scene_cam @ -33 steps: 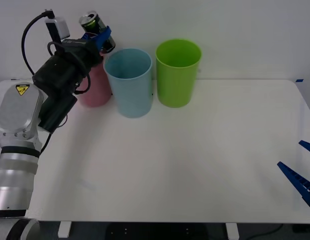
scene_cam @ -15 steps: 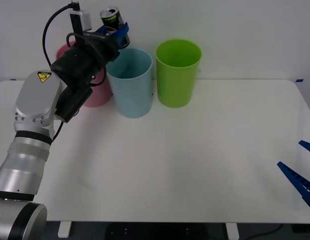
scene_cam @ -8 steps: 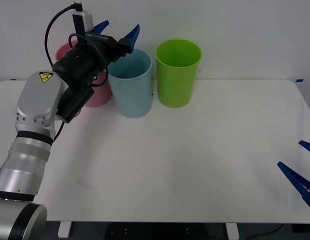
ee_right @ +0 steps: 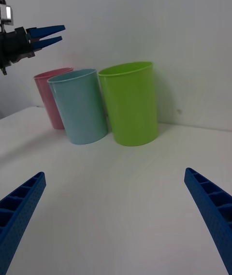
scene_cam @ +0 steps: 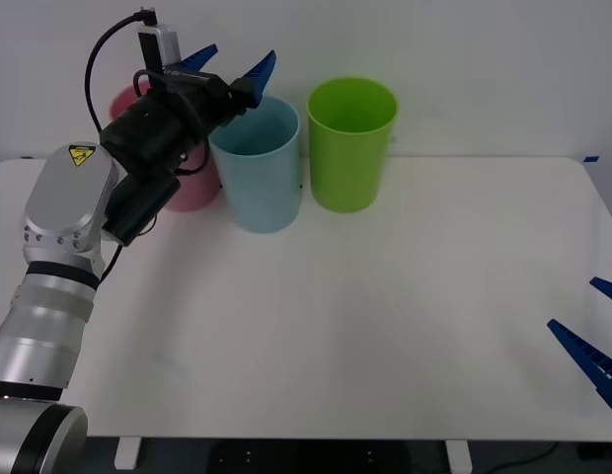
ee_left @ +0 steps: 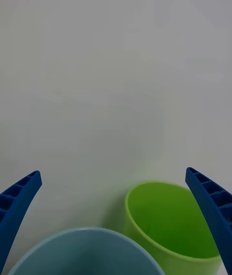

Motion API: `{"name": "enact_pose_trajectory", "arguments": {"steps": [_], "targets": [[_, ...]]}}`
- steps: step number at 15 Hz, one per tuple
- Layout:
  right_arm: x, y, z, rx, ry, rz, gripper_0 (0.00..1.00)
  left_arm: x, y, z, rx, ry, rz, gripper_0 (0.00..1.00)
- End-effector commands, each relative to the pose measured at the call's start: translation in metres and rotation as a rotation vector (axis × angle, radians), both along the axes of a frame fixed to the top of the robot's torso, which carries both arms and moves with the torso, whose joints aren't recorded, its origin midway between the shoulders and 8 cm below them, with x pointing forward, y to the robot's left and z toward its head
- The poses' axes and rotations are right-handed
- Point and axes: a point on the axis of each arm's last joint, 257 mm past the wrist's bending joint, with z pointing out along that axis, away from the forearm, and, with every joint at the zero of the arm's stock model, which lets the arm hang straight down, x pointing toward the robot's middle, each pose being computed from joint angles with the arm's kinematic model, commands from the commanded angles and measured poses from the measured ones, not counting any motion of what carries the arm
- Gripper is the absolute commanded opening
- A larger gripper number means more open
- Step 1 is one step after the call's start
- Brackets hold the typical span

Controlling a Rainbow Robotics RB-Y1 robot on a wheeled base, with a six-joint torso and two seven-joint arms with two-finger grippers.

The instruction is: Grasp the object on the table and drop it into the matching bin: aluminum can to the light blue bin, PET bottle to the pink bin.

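The left gripper point(scene_cam: 234, 62) hangs above the light blue bin point(scene_cam: 255, 163) between the pink and green ones, fingers spread wide, gripping nothing. The can is probably inside that bin; I can't see it. The right gripper point(scene_cam: 600, 341), also wide open, waits near right.

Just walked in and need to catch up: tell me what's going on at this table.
The robot is sorting rubbish into three bins at the back of the white table. Its left gripper hovers above the light blue bin, jaws wide open and holding nothing. The pink bin stands on one side of the blue one, a green bin on the other. The right gripper waits open at the table's right edge.
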Motion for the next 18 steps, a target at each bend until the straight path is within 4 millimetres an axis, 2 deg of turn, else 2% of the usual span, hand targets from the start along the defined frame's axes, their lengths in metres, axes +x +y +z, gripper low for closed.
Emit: {"name": "enact_pose_trajectory", "arguments": {"steps": [1, 5, 7, 13, 15, 18], "targets": [[0.0, 0.0, 0.0, 0.0, 0.0, 0.0, 1.0, -0.014, 0.003, -0.005, 0.002, -0.002, -0.038, 1.0], [0.0, 0.0, 0.0, 0.0, 0.0, 0.0, 1.0, -0.036, 0.009, -0.017, 0.001, -0.007, -0.065, 1.0], [0.0, 0.0, 0.0, 0.0, 0.0, 0.0, 1.0, -0.044, 0.023, -0.021, -0.005, -0.004, -0.074, 1.0], [0.0, 0.0, 0.0, 0.0, 0.0, 0.0, 1.0, -0.082, 0.104, -0.035, 0.016, 0.002, -0.038, 1.0], [0.0, 0.0, 0.0, 0.0, 0.0, 0.0, 1.0, -0.102, 0.135, -0.041, 0.026, 0.004, -0.02, 1.0], [0.0, 0.0, 0.0, 0.0, 0.0, 0.0, 1.0, -0.13, 0.163, -0.051, 0.064, 0.007, 0.007, 1.0]]}}
